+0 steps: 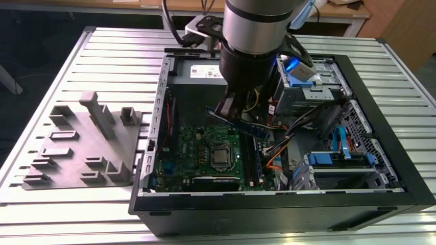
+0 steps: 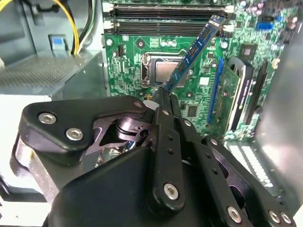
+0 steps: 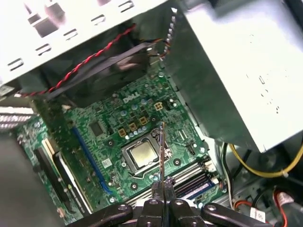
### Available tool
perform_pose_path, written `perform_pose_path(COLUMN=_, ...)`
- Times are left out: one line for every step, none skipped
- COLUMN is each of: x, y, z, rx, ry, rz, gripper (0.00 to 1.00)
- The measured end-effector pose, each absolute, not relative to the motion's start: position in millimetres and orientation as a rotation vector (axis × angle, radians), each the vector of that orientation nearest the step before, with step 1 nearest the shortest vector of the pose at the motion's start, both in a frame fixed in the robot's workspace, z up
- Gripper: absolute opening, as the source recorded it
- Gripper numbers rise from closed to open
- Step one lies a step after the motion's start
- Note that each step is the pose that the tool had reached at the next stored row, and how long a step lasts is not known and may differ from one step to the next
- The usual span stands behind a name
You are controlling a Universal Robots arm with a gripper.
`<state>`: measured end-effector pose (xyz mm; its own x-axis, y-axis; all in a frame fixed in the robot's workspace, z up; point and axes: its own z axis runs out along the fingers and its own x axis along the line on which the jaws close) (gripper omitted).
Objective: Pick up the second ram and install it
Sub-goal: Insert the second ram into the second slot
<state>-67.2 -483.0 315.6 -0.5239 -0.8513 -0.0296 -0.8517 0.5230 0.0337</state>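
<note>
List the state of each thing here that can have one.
gripper, shut on the second ram
second ram, held tilted over the motherboard, not in a slot
computer case, open, side panel off
processor, uncovered, no cooler on it

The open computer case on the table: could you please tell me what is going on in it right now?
The robot arm's black gripper is shut on the second ram, a long, thin blue-green circuit-board strip. It holds the strip tilted above the large green motherboard inside the open black computer case. The strip is not yet seated in the long black memory slots.
</note>
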Motion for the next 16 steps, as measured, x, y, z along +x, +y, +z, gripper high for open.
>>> perform_pose_path(x=-67.2, y=-483.0, z=315.6, rx=-1.503, ry=2.747, rz=0.068, gripper=0.09)
perform_pose_path(x=-67.2, y=-483.0, z=315.5, rx=-1.478, ry=2.760, rz=0.068, gripper=0.09)
perform_pose_path(x=-67.2, y=-483.0, z=315.4, rx=-1.451, ry=2.774, rz=0.068, gripper=0.09)
perform_pose_path(x=-67.2, y=-483.0, z=315.3, rx=-1.426, ry=2.786, rz=0.068, gripper=0.09)
perform_pose_path(x=-67.2, y=-483.0, z=315.2, rx=-1.401, ry=2.799, rz=0.068, gripper=0.09)
perform_pose_path(x=-67.2, y=-483.0, z=315.1, rx=-1.375, ry=2.811, rz=0.067, gripper=0.09)
perform_pose_path(x=-67.2, y=-483.0, z=315.0, rx=-1.350, ry=2.823, rz=0.067, gripper=0.09)
perform_pose_path(x=-67.2, y=-483.0, z=314.9, rx=-1.324, ry=2.834, rz=0.067, gripper=0.09)
perform_pose_path(x=-67.2, y=-483.0, z=314.8, rx=-1.299, ry=2.846, rz=0.067, gripper=0.09)
perform_pose_path(x=-67.2, y=-483.0, z=314.6, rx=-1.271, ry=2.858, rz=0.067, gripper=0.09)
perform_pose_path(x=-67.2, y=-483.0, z=314.5, rx=-1.245, ry=2.869, rz=0.066, gripper=0.09)
perform_pose_path(x=-67.2, y=-483.0, z=314.4, rx=-1.218, ry=2.880, rz=0.066, gripper=0.09)
perform_pose_path(x=-67.2, y=-483.0, z=314.3, rx=-1.193, ry=2.890, rz=0.066, gripper=0.09)
perform_pose_path(x=-67.2, y=-483.0, z=314.2, rx=-1.166, ry=2.901, rz=0.066, gripper=0.09)
perform_pose_path(x=-67.2, y=-483.0, z=314.1, rx=-1.140, ry=2.910, rz=0.066, gripper=0.09)
perform_pose_path(x=-67.2, y=-483.0, z=314.0, rx=-1.114, ry=2.920, rz=0.065, gripper=0.09)
